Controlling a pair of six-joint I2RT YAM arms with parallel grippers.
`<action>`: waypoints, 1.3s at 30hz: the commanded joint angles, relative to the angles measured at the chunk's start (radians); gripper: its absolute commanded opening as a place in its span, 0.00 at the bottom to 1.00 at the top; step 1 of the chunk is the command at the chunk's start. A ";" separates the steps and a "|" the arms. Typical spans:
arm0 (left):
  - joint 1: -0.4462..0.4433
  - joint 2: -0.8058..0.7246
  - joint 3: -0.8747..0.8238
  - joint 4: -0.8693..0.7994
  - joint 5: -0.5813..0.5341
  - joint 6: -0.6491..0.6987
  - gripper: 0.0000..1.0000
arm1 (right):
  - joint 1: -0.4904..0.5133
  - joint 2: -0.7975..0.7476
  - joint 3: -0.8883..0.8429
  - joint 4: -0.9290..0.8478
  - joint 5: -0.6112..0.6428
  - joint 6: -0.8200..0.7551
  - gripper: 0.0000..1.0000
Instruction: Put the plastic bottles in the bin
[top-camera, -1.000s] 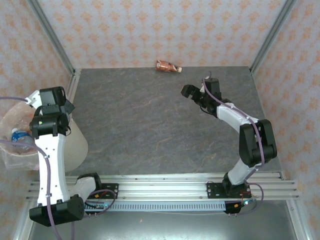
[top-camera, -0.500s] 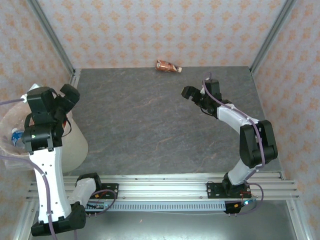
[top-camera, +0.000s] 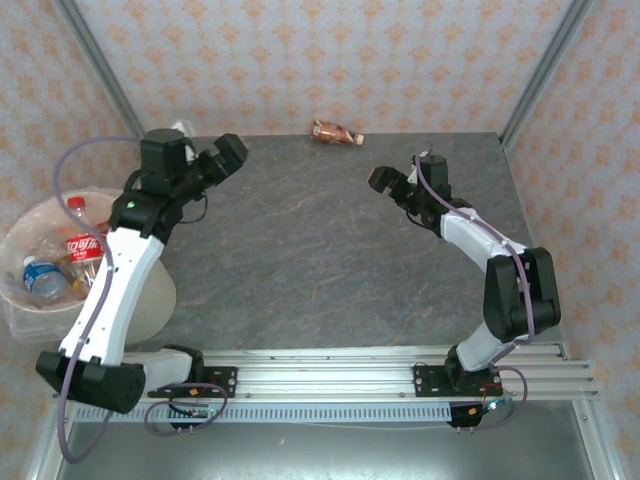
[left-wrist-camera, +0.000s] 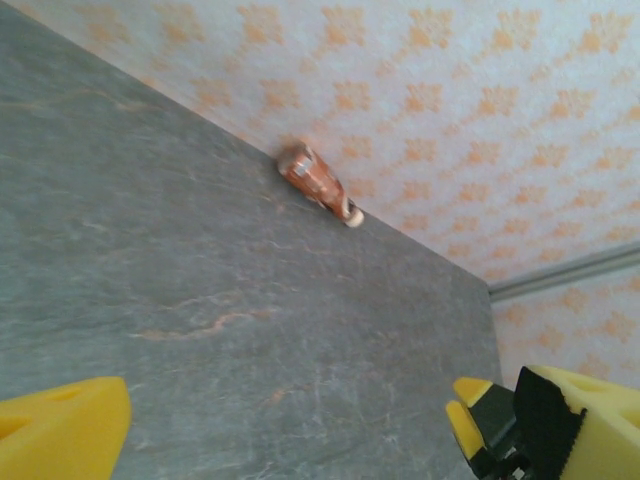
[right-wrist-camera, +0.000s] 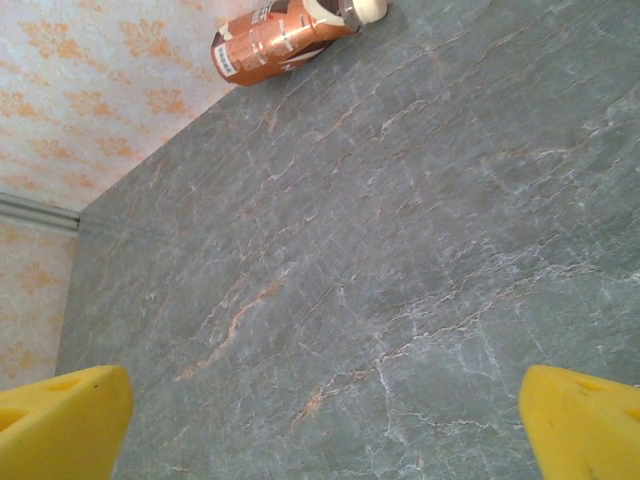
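The top external camera sits high above and behind the arm bases, looking down and forward over the whole grey worktop to the patterned back wall. The left wrist camera sits high behind the left gripper, tilted and facing across the worktop towards its far edge, while the right wrist camera looks down past the right gripper from nearer the surface. All three views share the orange-labelled bottle lying at the foot of the wall, small and blurred in the left wrist view, which is probably farther from it than the right wrist view.
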 joint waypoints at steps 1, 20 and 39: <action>-0.063 0.078 0.025 0.128 0.018 -0.034 1.00 | -0.021 -0.035 -0.021 0.015 -0.016 0.021 0.99; -0.201 0.809 0.499 0.151 -0.144 -0.093 1.00 | -0.056 0.301 0.273 0.150 -0.075 0.210 0.99; -0.149 1.215 0.961 0.334 -0.142 -0.014 1.00 | -0.057 0.843 0.870 0.292 -0.001 0.359 0.99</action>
